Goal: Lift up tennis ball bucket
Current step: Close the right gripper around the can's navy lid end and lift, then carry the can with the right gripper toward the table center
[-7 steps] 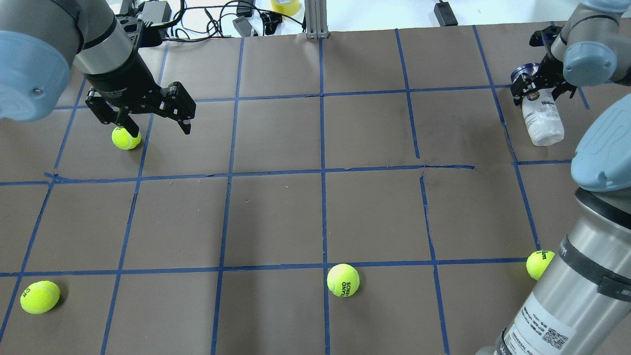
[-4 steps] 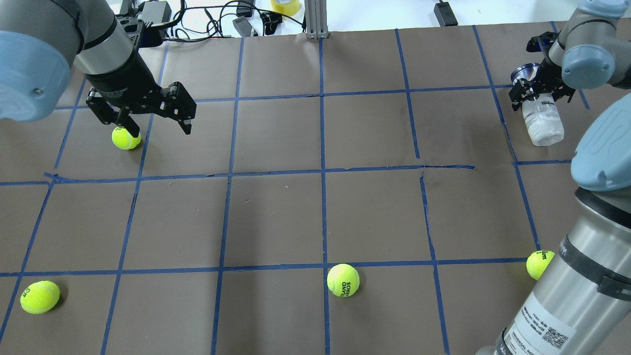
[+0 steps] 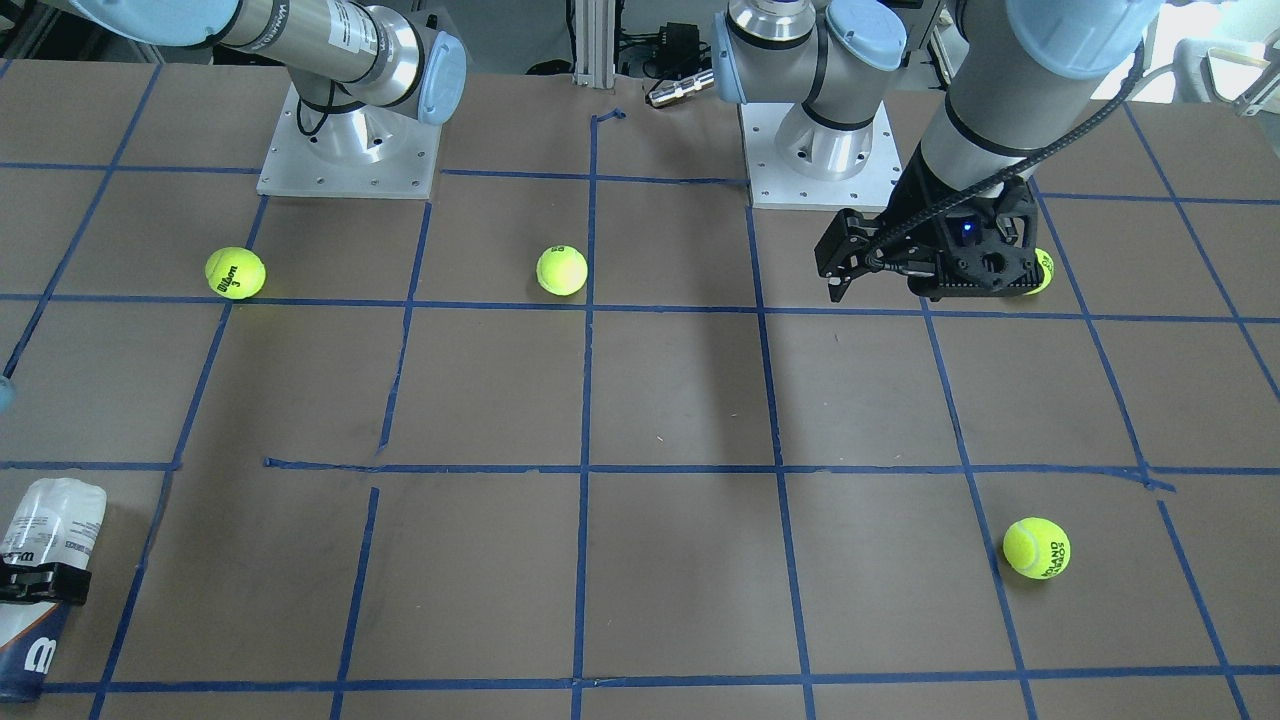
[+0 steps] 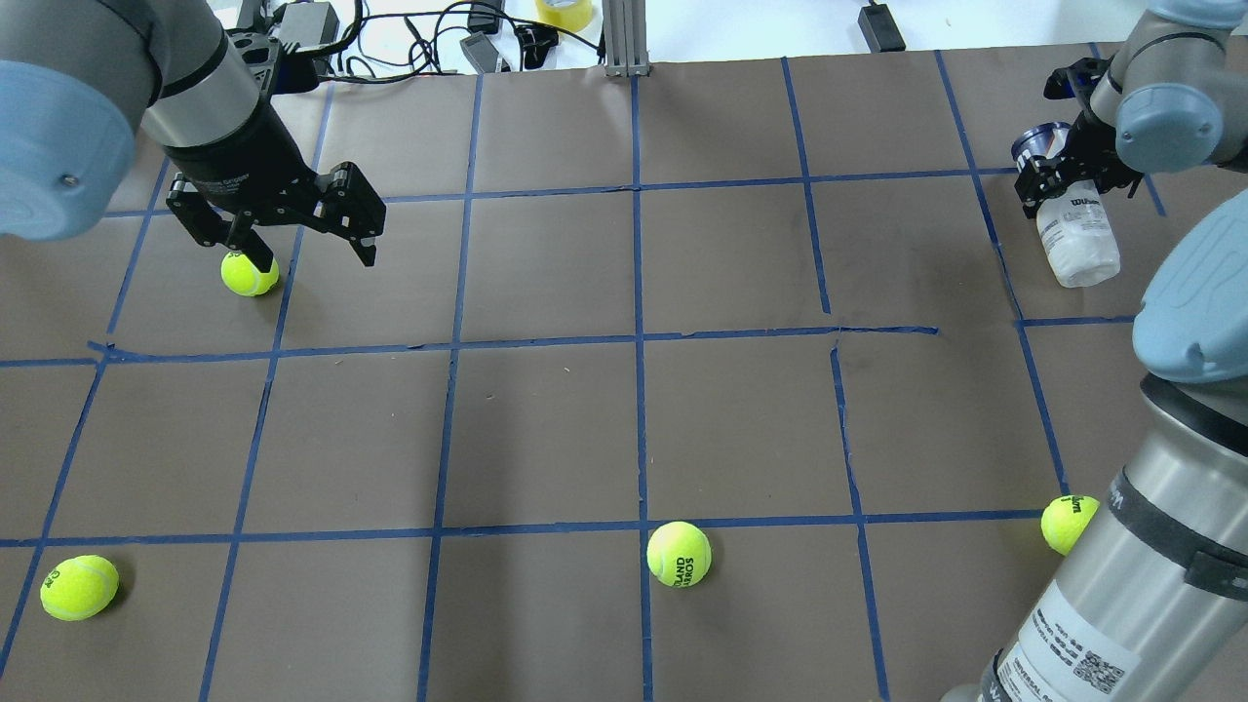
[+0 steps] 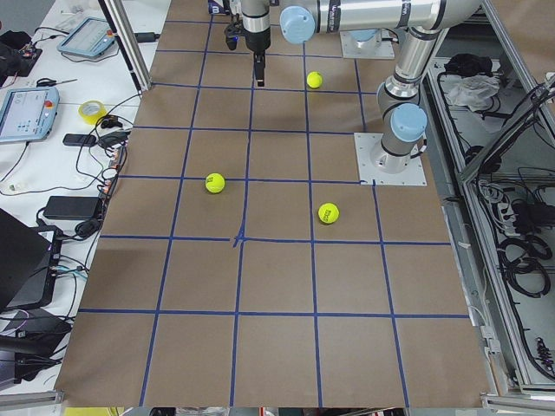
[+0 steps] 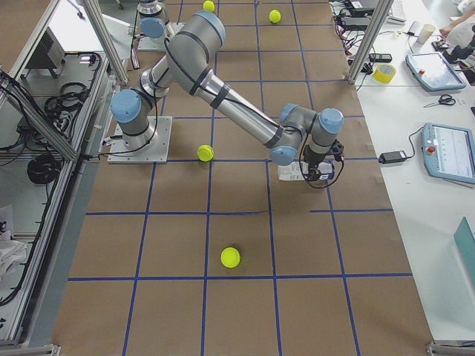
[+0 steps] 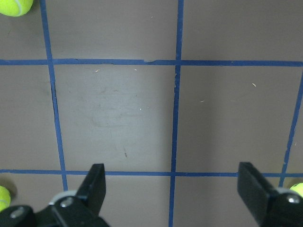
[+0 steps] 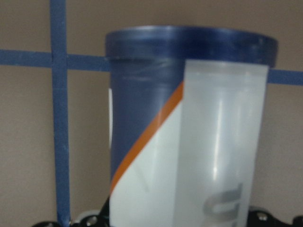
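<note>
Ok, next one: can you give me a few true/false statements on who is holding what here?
The right gripper is shut on the tennis ball bucket. True.
The left gripper holds a ball. False: it is open and empty, and the nearest tennis ball lies beside it.
Four loose tennis balls lie on the table. True.
The bucket is at the table's middle. False: it is near the far right corner in the overhead view.
</note>
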`<state>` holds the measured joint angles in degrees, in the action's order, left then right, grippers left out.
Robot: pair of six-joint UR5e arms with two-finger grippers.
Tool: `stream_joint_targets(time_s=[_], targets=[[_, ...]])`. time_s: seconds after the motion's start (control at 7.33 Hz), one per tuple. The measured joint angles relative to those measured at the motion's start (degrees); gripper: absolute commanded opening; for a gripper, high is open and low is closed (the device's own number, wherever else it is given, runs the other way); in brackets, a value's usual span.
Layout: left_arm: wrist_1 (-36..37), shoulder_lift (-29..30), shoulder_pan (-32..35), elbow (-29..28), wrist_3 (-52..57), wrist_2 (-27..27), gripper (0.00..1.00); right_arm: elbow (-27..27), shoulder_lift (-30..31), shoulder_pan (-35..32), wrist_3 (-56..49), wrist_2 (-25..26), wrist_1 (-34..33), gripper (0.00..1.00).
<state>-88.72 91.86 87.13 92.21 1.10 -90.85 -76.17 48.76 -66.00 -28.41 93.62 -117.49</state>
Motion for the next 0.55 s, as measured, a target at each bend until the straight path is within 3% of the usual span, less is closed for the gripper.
stream_joint_targets(time_s=[0.27,0.55], targets=[[0.41,-0.21,-0.45,-0.05,0.02,-0.04,1.0,0.15,4.23,-2.08,-0.88,-0.86,5.12,0.72],[0.68,-0.4,-3.15,-0.27,-0.13,0.16,1.0,0.05,8.17,-9.59,-3.8,-4.12,9.07,0.72]])
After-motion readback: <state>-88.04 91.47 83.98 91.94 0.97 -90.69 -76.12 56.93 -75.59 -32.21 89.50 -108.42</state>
